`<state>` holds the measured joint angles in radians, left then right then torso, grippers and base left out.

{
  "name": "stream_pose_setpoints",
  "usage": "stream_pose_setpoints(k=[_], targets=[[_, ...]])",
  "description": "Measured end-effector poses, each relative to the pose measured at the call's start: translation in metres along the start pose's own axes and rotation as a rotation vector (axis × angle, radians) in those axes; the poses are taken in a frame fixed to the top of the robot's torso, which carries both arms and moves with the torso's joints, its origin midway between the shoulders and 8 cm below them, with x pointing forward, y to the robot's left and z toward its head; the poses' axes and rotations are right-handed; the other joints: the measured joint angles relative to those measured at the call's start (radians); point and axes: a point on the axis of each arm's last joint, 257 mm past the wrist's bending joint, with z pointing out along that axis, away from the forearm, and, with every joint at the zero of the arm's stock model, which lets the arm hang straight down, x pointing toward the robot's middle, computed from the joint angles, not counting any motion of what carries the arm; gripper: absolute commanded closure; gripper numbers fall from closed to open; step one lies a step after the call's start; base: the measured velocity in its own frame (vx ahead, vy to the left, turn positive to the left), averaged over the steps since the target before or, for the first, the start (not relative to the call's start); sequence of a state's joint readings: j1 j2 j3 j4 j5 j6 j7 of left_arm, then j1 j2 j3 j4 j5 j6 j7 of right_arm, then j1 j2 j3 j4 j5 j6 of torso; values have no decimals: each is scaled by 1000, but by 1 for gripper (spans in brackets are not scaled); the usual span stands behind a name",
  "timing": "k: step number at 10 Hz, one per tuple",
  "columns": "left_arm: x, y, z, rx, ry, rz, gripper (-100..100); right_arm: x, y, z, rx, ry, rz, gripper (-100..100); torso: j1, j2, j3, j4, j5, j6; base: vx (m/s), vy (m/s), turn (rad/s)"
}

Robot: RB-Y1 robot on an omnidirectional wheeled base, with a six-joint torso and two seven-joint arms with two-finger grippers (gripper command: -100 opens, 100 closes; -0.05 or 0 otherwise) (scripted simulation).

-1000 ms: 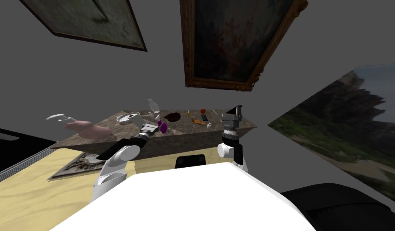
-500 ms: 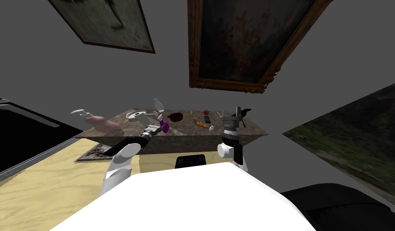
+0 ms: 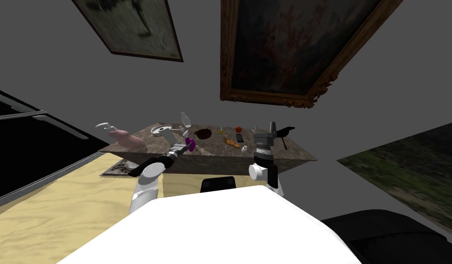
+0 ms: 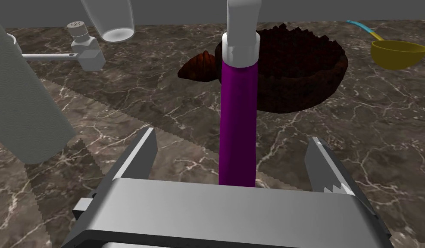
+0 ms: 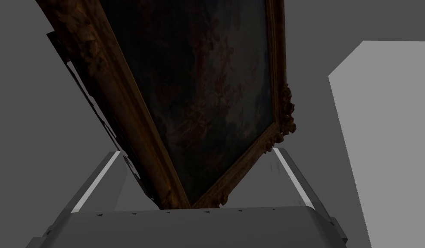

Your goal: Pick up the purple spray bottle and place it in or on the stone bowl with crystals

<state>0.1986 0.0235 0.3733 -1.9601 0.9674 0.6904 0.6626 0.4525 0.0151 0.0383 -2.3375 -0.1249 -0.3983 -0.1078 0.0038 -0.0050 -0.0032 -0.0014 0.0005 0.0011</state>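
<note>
Table: a brown stone table (image 3: 211, 147) with white veins; all the things sit on it
Shaker: a small white shaker (image 4: 84, 47) stands well apart from the left gripper, at about 10 o'clock from it
Clear bottle: a see-through bottle (image 3: 185, 120) stands at the back, at about 12 o'clock from the purple one
Left gripper: the left gripper (image 4: 231, 137) is low over the table and points at the bowl
Left fingers: the two fingers (image 4: 145, 148) are spread wide, with a gap on each side, so they touch nothing
Purple spray bottle: the purple spray bottle (image 4: 237, 125) with its white top stands right in the middle between the fingers; its foot is hid behind the gripper's body, so I cannot tell if it rests on the table
Bowl: the dark red-brown bowl (image 4: 302, 82) has a rough, bumpy inside; it is near the bottle, at about 1 o'clock from it, and the bottle is not in it
Yellow spoon: a yellow spoon (image 4: 397, 54) with a blue handle lies near the bowl, at about 3 o'clock from it
Right gripper: the right gripper (image 3: 272, 129) is held up over the table's right end, at about 3 o'clock from the bowl; its fingers are spread and hold nothing
Done: the reach looks done, as the bottle is between the fingers
Left to do: squeeze the bottle, lift it, carry it the short way to 1 o'clock, set it in the bowl, let go
Care: the bottle is tall and thin, so I think it could tip if one finger bumps it first
</note>
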Motion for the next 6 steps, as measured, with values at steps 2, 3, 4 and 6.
stream_pose_setpoints(k=[2, 3, 4, 6], targets=[[-2, 7, 3, -7, 1, -31, 0, 0, 0, 0, 0, 0, 0, 0, 0, 1, 1, 0, 0, 0, 3, -2, 5], [-2, 7, 3, -7, 1, -30, -100, 0, 0, 0, 0, 0, 0, 0, 1, 1, 1, 0, 0, 0, 2, -8, -48], [0, 5, 7, -3, 2, -29, -100, 0, 0, 0, 0, 0, 0, 0, 0, 1, 1, 0, 0, 0, 2, -10, -66], [3, -1, 17, 8, 5, -28, -100, 0, 0, 0, 0, 0, 0, 0, 0, 1, 1, 0, 0, 0, 1, -5, -26]])
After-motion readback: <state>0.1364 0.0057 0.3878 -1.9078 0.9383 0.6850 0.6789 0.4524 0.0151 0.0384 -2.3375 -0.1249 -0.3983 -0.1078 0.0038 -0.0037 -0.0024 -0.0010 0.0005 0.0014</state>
